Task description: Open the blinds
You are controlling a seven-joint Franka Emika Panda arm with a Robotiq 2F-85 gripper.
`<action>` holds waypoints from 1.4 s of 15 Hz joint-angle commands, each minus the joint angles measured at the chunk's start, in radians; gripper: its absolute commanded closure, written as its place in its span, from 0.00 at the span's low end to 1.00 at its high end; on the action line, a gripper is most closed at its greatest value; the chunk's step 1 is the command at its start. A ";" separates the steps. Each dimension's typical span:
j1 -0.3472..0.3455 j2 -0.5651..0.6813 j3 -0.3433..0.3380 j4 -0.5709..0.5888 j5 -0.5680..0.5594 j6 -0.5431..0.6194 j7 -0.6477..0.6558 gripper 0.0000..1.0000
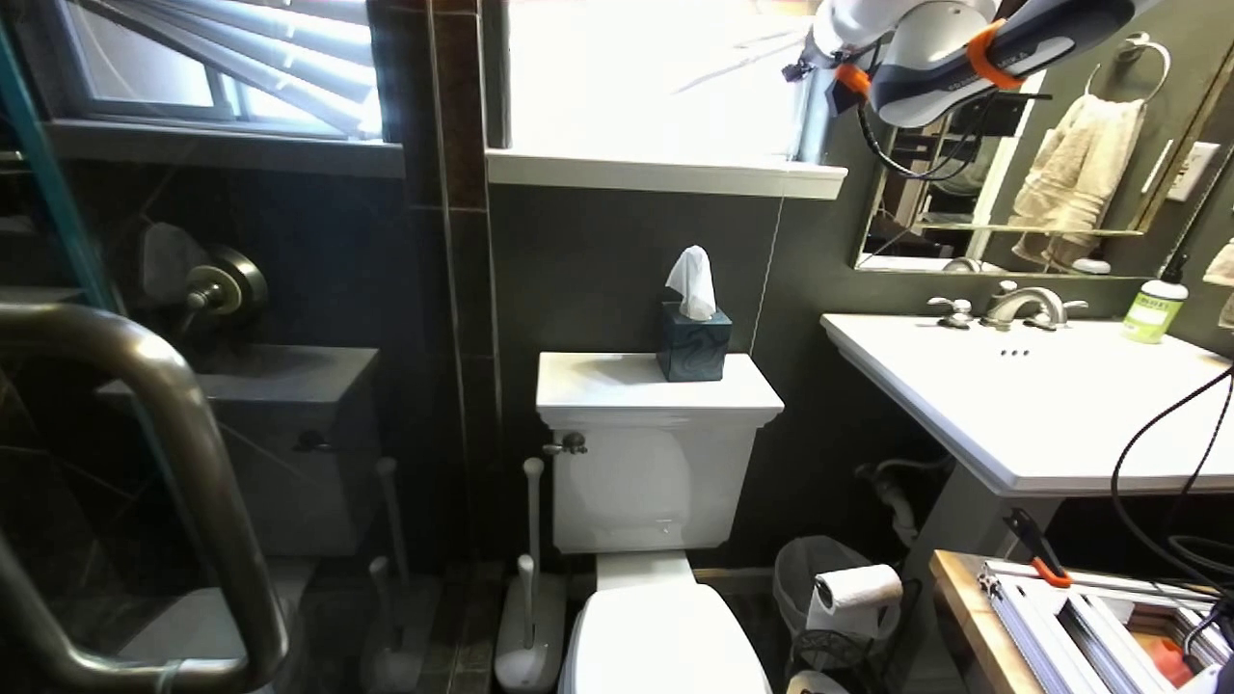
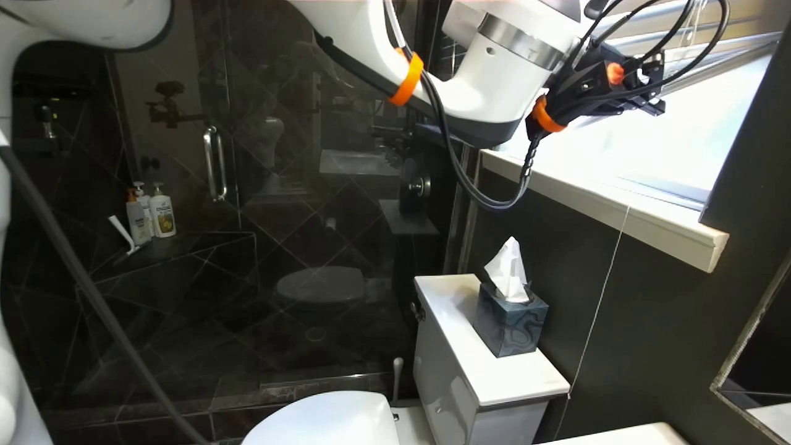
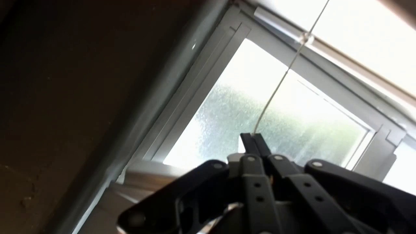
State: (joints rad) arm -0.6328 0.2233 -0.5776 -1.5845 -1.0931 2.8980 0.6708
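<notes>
Black hand (image 3: 254, 135) clamped on cord (image 3: 278, 86), tissue box (image 1: 694, 347) on toilet tank (image 1: 651, 487), white tissue (image 1: 694, 282) poking out

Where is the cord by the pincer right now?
In the wrist view, the cord runs down from the upper right, across the window pane, to the pincer, whose shut fingertips appear to pinch it.

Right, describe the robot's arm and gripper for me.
The arm is white and rounded, with dark grey undersides, orange bands, a silver ring near the wrist and black cables looping outside. The gripper is black, with slim, straight fingers dotted with holes.
</notes>
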 commanded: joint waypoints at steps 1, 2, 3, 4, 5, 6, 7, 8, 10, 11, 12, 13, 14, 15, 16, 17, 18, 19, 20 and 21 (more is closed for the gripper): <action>0.009 -0.035 0.024 -0.159 0.019 -0.052 -0.075 1.00; 0.005 -0.031 0.029 -0.171 0.032 -0.060 -0.097 1.00; 0.005 -0.027 0.033 -0.184 0.042 -0.078 -0.115 1.00; 0.006 -0.024 0.037 -0.197 0.047 -0.097 -0.130 1.00; 0.005 -0.024 0.043 -0.211 0.057 -0.116 -0.150 1.00; 0.004 -0.022 0.049 -0.218 0.070 -0.140 -0.173 1.00; 0.005 -0.024 0.056 -0.229 0.082 -0.163 -0.192 1.00; 0.002 -0.026 0.067 -0.236 0.113 -0.185 -0.221 1.00; -0.001 -0.026 0.084 -0.231 0.175 -0.202 -0.235 1.00; 0.002 -0.025 0.090 -0.217 0.202 -0.215 -0.235 1.00; 0.000 -0.028 0.099 -0.210 0.238 -0.212 -0.238 1.00; -0.001 -0.034 0.108 -0.205 0.275 -0.201 -0.234 1.00; -0.002 -0.039 0.115 -0.199 0.306 -0.191 -0.230 1.00; -0.004 -0.045 0.124 -0.194 0.341 -0.183 -0.229 1.00; -0.005 -0.052 0.134 -0.185 0.380 -0.176 -0.227 1.00; -0.007 -0.056 0.142 -0.175 0.417 -0.169 -0.222 1.00; -0.009 -0.061 0.149 -0.165 0.456 -0.160 -0.221 1.00; -0.011 -0.068 0.156 -0.156 0.495 -0.153 -0.222 1.00; -0.011 -0.071 0.160 -0.143 0.527 -0.147 -0.219 1.00; -0.012 -0.075 0.161 -0.129 0.554 -0.144 -0.219 1.00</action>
State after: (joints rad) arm -0.6312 0.1768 -0.4367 -1.7264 -0.6300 2.7381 0.4632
